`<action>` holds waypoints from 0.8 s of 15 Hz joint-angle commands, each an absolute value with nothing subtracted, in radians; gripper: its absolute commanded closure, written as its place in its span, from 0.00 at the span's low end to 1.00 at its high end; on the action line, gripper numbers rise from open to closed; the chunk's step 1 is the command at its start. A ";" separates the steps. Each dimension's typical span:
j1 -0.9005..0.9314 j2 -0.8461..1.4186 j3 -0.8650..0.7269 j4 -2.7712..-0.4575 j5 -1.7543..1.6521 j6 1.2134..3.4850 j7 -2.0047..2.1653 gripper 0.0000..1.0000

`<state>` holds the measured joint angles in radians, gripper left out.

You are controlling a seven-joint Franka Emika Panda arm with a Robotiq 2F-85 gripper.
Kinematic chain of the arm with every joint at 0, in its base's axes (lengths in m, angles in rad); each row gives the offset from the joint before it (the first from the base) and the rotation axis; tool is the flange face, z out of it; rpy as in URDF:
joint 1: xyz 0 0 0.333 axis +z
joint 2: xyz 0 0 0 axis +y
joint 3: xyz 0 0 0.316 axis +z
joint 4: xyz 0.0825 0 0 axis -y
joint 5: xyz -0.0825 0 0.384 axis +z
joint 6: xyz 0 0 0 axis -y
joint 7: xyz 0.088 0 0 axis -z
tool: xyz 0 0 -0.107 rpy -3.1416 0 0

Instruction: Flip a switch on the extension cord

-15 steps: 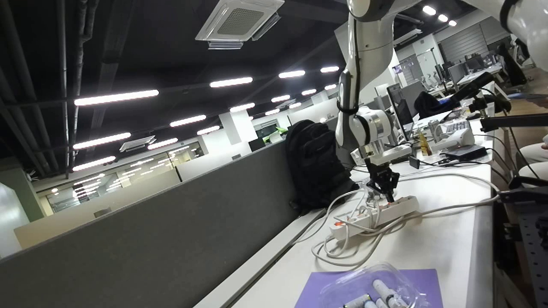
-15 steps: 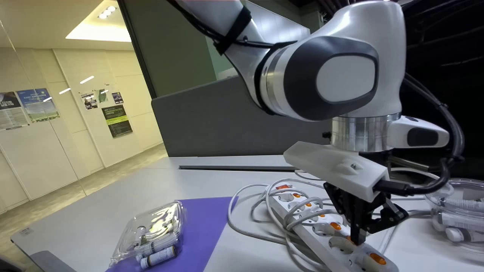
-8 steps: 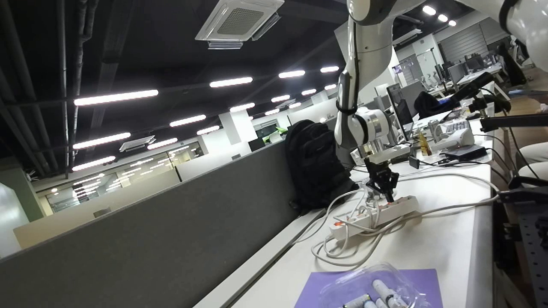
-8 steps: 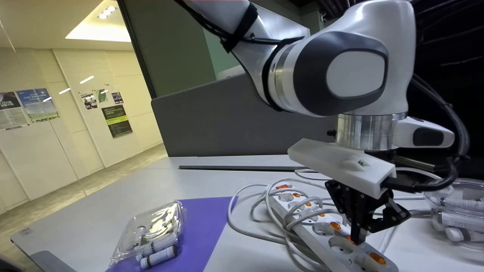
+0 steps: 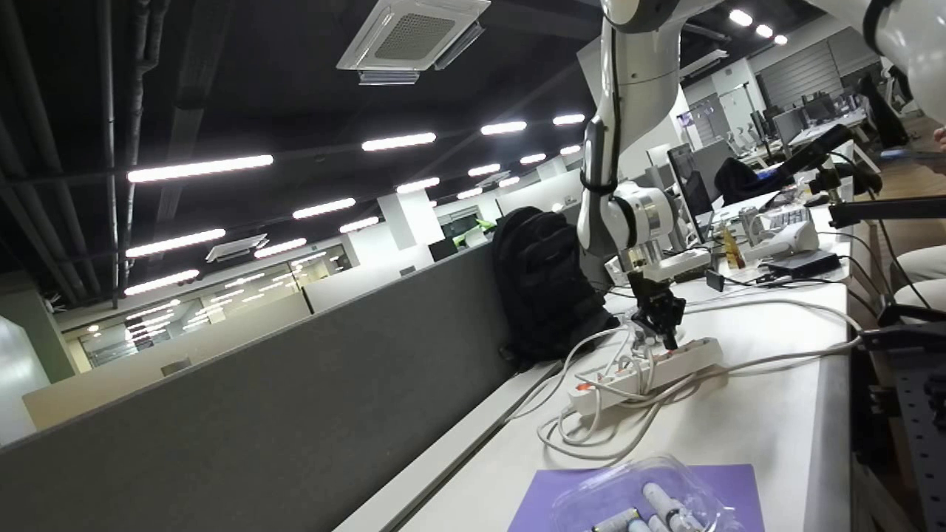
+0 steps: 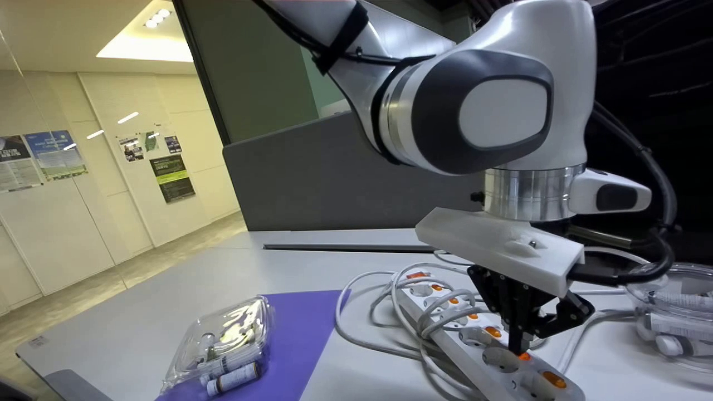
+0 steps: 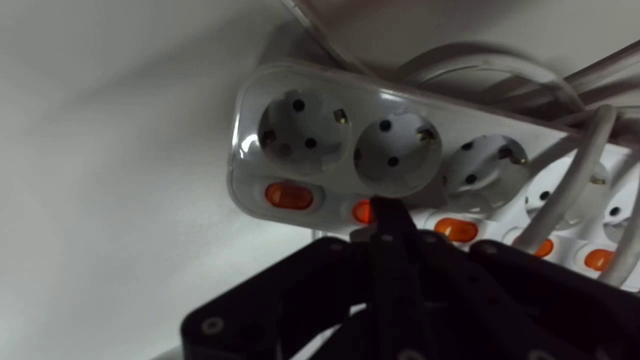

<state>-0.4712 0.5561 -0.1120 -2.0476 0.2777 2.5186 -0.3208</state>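
Observation:
The extension cord (image 6: 445,341) is a long white strip with round sockets and orange switches. It lies on the table in both exterior views (image 5: 693,360) and in the wrist view (image 7: 327,216). Its white cable (image 6: 341,326) loops loosely over and beside it. My gripper (image 6: 519,345) is shut and points down at the strip; it also shows in an exterior view (image 5: 670,343) and the wrist view (image 7: 386,204). Its tips are at the second orange switch (image 7: 362,212) from the end and hide part of it. That switch looks brighter than its neighbours. Whether the tips touch it, I cannot tell.
A purple sheet (image 6: 303,334) with a clear plastic box (image 6: 217,342) of vials lies beside the strip. A clear round container (image 6: 677,317) stands on the strip's opposite side. A black backpack (image 5: 547,295) leans against the grey partition (image 5: 295,414).
Within the last half second my gripper tips have shifted slightly along the strip, away from its near end. More of the orange switch shows beside them. The strip has not moved.

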 commanded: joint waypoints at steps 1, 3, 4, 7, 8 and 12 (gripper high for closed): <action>-0.478 0.459 -0.085 -2.143 0.298 2.552 -0.370 1.00; -0.469 0.413 -0.084 -2.177 0.292 2.566 -0.376 1.00; -0.462 0.388 -0.087 -2.192 0.288 2.577 -0.374 1.00; -0.436 0.321 -0.108 -2.224 0.270 2.622 -0.347 1.00; -0.428 0.301 -0.115 -2.233 0.263 2.637 -0.342 0.74; -0.391 0.240 -0.154 -2.271 0.221 2.688 -0.309 0.54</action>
<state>-0.4278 0.3055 -0.1147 -2.2130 0.2684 2.6537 -0.3588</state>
